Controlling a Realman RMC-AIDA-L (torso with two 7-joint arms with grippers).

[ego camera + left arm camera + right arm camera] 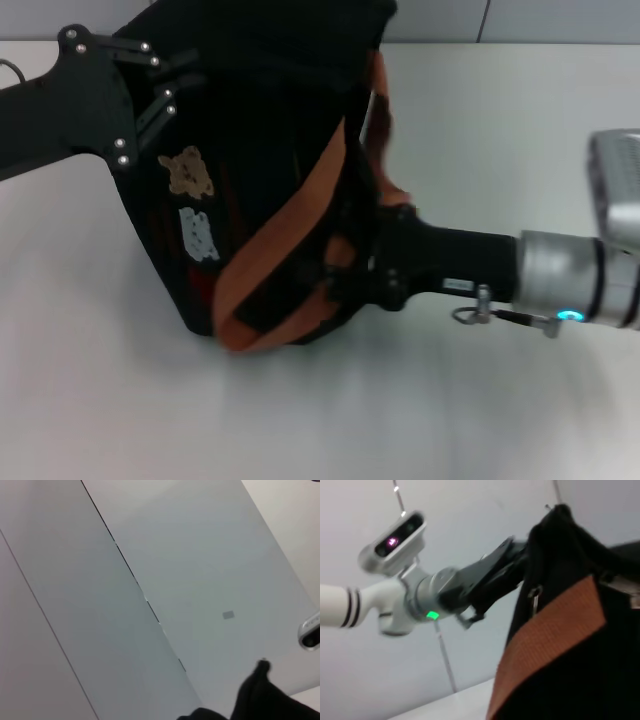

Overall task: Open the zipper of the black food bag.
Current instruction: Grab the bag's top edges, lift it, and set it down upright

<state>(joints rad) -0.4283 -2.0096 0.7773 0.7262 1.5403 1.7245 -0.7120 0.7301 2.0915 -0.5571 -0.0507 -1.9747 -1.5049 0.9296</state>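
Observation:
The black food bag stands tilted on the white table, its tan bear patch and pale patch facing me. Orange-brown straps hang across its front. My left gripper comes in from the upper left and is shut on the bag's top corner; the right wrist view shows that same left gripper pinching the corner. A small silvery zipper pull hangs just below that corner. My right gripper presses into the bag's right side among the straps, its tips hidden by fabric.
The white table stretches open in front and to the right. Grey wall panels fill the left wrist view, with a bit of black bag fabric at its edge.

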